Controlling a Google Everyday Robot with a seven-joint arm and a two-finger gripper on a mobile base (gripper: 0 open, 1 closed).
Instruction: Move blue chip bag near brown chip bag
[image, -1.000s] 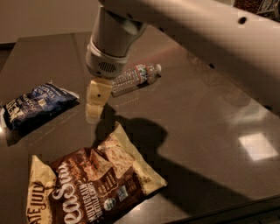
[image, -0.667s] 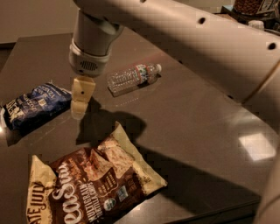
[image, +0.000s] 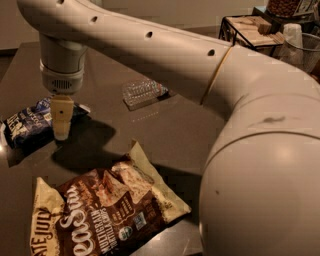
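Observation:
The blue chip bag (image: 31, 121) lies flat at the left edge of the dark table. The brown chip bag (image: 102, 210) lies flat at the front left, nearer the camera. My gripper (image: 62, 131) hangs from the arm with its cream fingers pointing down over the right end of the blue bag, above it or just touching it. The arm's wrist (image: 62, 65) stands straight above the gripper.
A clear plastic water bottle (image: 144, 92) lies on its side in the middle of the table (image: 165, 130), partly behind the arm. A wire rack (image: 247, 27) and a clear cup (image: 300, 47) stand at the back right.
The gripper has moved left, from near the bottle to over the right end of the blue bag. The arm now fills much more of the view. The bags have not moved.

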